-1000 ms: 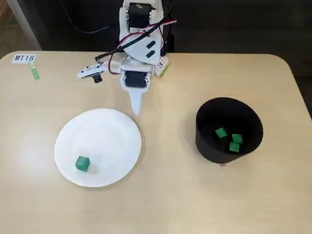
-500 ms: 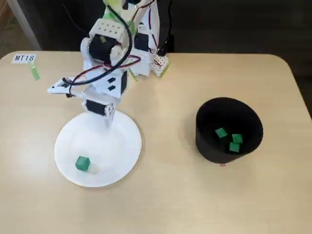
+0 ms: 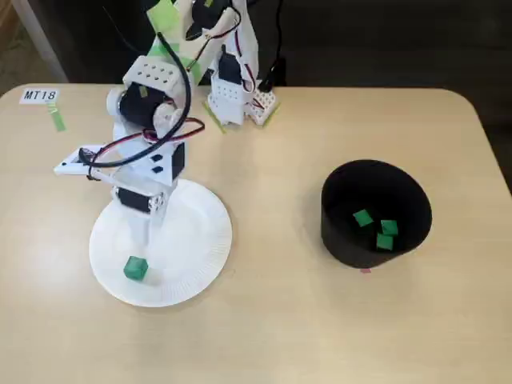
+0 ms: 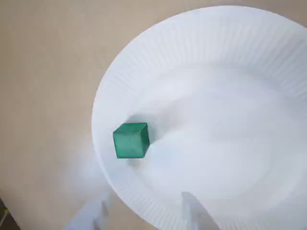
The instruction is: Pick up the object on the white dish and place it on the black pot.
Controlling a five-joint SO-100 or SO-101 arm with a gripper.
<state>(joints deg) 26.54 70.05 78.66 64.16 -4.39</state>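
A small green cube (image 3: pixel 135 269) lies on the white paper plate (image 3: pixel 204 248), near the plate's front-left rim in the fixed view. In the wrist view the cube (image 4: pixel 131 140) sits by the left rim of the plate (image 4: pixel 230 43). My gripper (image 3: pixel 143 238) hangs over the plate just behind the cube, pointing down. In the wrist view the gripper (image 4: pixel 146 211) is open and empty; its two pale fingertips (image 4: pixel 192 208) stand apart at the bottom edge, short of the cube. The black pot (image 3: pixel 332 228) stands at the right and holds three green cubes (image 3: pixel 362 218).
The arm's base (image 3: pixel 232 92) stands at the table's back middle with loose cables. A white label "MT18" (image 3: pixel 40 96) and a strip of green tape (image 3: pixel 58 120) lie at the back left. Bare tabletop lies between plate and pot.
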